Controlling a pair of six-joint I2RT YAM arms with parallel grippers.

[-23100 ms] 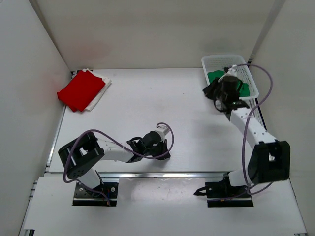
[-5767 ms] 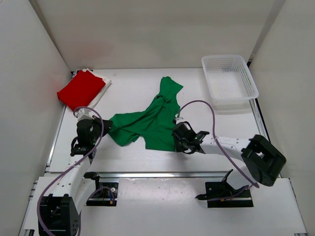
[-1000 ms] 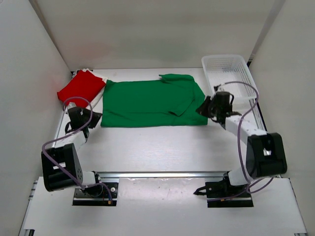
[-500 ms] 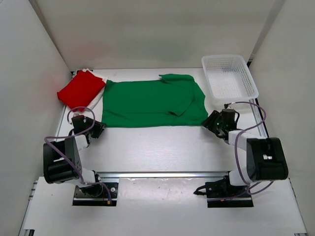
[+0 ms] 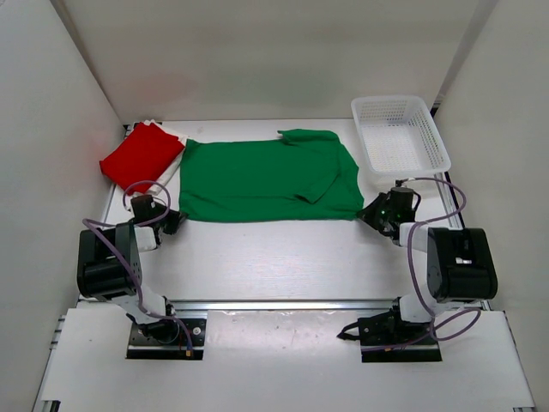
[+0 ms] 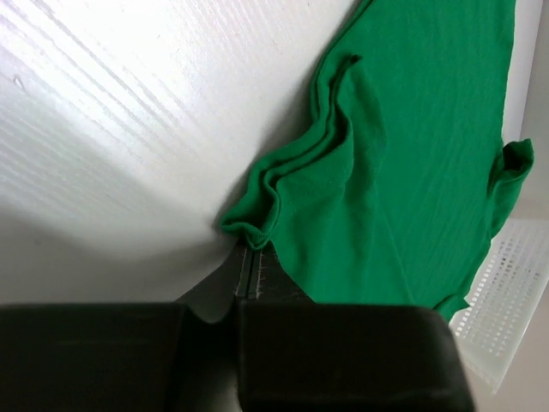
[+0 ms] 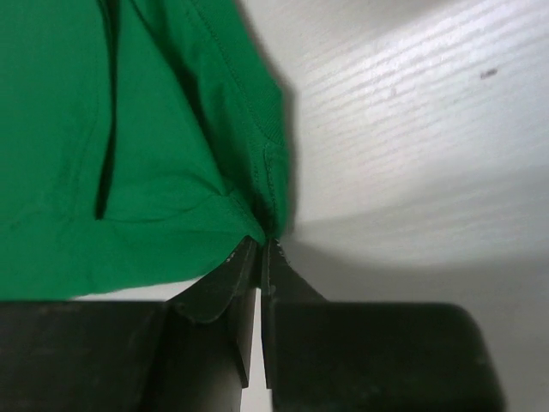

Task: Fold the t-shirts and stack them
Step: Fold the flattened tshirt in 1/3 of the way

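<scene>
Left arm (image 5: 107,262): folded up at the lower left of the overhead view, wrist reaching toward the shirt's near left corner.
Left gripper (image 6: 249,262): fingers pressed together, pinching the near left corner of the green t-shirt (image 5: 266,180). The cloth bunches into small folds right at the tips (the wrist camera shows this at the middle of its frame).
Right arm (image 5: 459,262): folded up at the lower right of the overhead view, wrist low by the shirt's near right corner.
Right gripper (image 7: 260,249): fingers drawn in to a thin slit, with the hemmed near right corner of the green shirt caught at their tips.
Table (image 5: 274,253): white, with a fine grain visible in both wrist views.
Green t-shirt: spread flat across the middle of the overhead view, long side running left to right. Its near edge is stretched between the two grippers. One sleeve is folded in at right of centre, and another pokes out along the far edge.
Red t-shirt (image 5: 141,156): folded, at the upper left, just beside the green shirt's far left corner.
White t-shirt (image 5: 178,161): under the red one, with only its right edge showing.
Basket (image 5: 386,99): white lattice, at the upper right, just beside the green shirt's right side (whether they touch cannot be told).
</scene>
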